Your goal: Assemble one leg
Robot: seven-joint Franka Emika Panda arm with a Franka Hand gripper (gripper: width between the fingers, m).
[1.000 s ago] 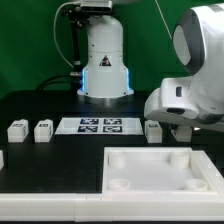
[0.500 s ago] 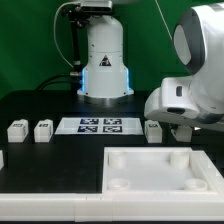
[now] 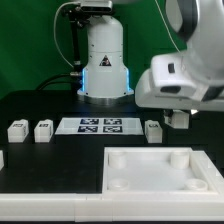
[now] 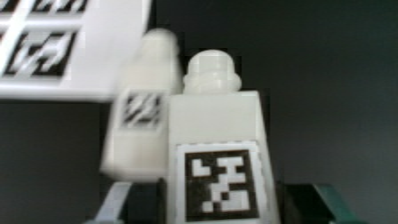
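Gripper (image 4: 221,208) with its fingers (image 4: 334,202) partly closed, grasping a leg. The tagged leg (image 4: 217,125) sits between them. A second leg (image 4: 139,115) is on the table to its left; the marker board (image 4: 54,40) lies beyond both.

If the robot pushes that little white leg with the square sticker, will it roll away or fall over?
Probably no rolling: the leg has flat sides. It looks like a stiff, solid block, likely light since it is small beside the tabletop. It is longer than wide and narrows at one end, so a push might tip it.
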